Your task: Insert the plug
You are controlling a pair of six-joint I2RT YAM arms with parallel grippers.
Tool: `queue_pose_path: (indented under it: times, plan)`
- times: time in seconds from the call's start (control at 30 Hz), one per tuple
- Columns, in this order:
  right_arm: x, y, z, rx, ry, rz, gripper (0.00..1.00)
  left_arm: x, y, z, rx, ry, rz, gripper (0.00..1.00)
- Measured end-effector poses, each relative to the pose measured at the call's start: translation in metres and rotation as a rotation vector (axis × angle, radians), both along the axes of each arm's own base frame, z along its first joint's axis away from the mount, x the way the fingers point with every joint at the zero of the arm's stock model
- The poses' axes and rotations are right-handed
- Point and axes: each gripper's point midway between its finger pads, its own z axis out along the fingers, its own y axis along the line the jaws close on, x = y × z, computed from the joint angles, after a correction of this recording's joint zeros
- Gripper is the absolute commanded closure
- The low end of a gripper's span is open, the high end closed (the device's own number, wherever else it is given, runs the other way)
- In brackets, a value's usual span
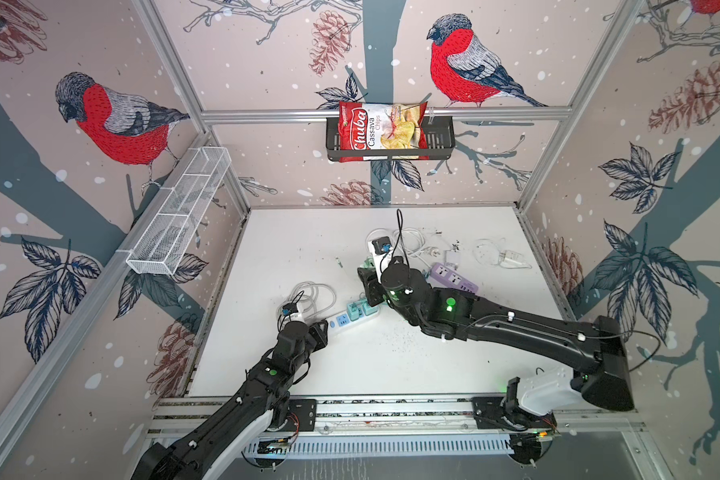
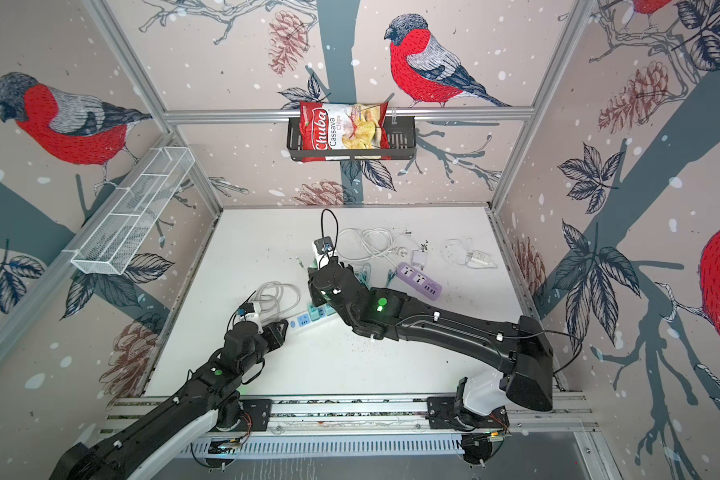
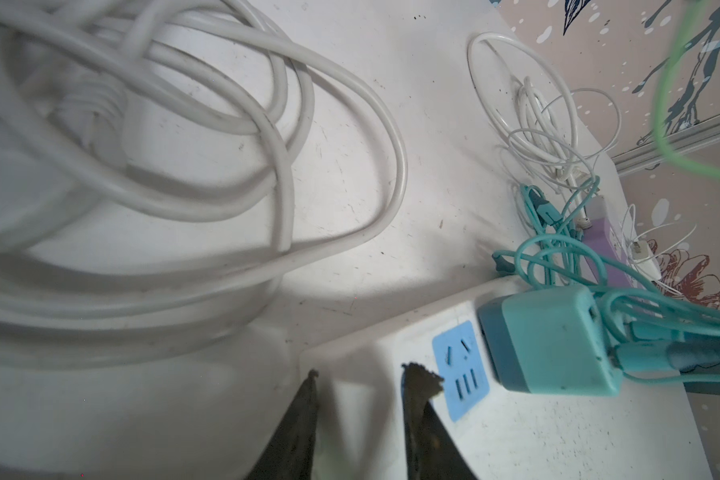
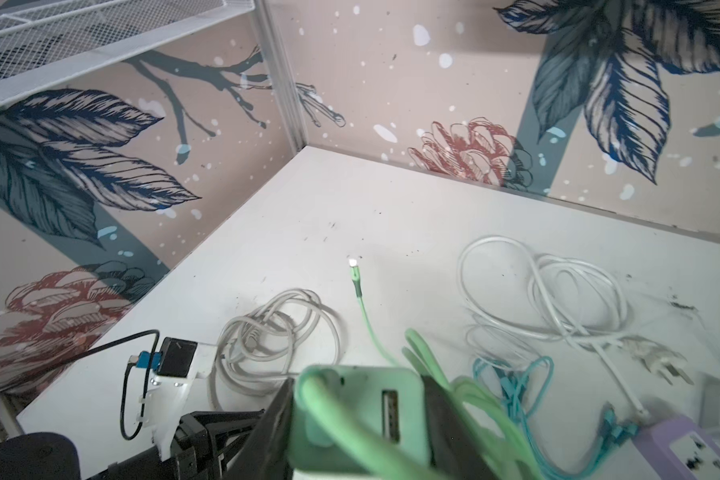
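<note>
**Green plug** (image 4: 358,415): a cube-shaped charger, sitting clamped between the fingers (image 4: 277,419) of the right gripper (image 4: 358,399), which are pressing on two opposite sides. Its USB-port face is pointing back toward the wrist camera. A green cable (image 4: 355,284) is looping off it and trailing away across the tabletop (image 4: 350,208). The prongs are hidden. The plug is hanging well clear of the white power strip (image 3: 516,432). The arm is covering most of it in both top views, but it is not touching the strip.

**White power strip**: lying flat with its sockets facing up. In both top views its long axis is running diagonally, from the left gripper (image 3: 364,376) up and rightward to the right gripper. A blue socket (image 3: 460,370) is sitting unoccupied just beside a teal charger (image 3: 558,340) that is plugged into the strip.

**Left gripper**: its fingers are standing partly apart, straddling the strip's near end. Whether they are pinching it cannot be told.

**Left arm**: reaching forward and rightward from the near-left base, with the wrist low over the tabletop.

**Right arm**: stretching from the near-right base leftward across the middle, with the wrist bending down toward the strip.

**Nearby**:
- A coiled white cable (image 3: 184,166) is lying beside the strip.
- A purple power strip (image 1: 454,279) is lying just beyond the right wrist.
</note>
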Motion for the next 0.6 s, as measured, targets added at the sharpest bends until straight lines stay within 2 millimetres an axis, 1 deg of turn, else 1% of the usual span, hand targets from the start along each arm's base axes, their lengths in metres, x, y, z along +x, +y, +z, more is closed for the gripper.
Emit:
queue_pose_path:
  times: [0.1, 0.2, 0.3, 0.47, 0.6]
  plan:
    - [-0.005, -0.014, -0.008, -0.009, 0.015, -0.027, 0.86, 0.003, -0.002, 0.000, -0.013, -0.010, 0.002, 0.67]
    - [-0.009, -0.023, -0.016, 0.002, 0.041, -0.048, 0.86, 0.006, -0.006, 0.000, -0.016, -0.015, -0.008, 0.67]
    - [-0.012, -0.032, -0.033, -0.010, 0.078, -0.071, 0.86, 0.009, -0.014, 0.000, -0.017, -0.018, -0.030, 0.69]
    - [-0.015, -0.052, -0.066, -0.026, 0.148, -0.118, 0.86, 0.012, -0.035, 0.001, -0.018, -0.013, -0.086, 0.71]
    - [-0.010, -0.074, -0.083, -0.014, 0.199, -0.168, 0.86, 0.009, -0.056, 0.002, -0.015, -0.007, -0.151, 0.72]
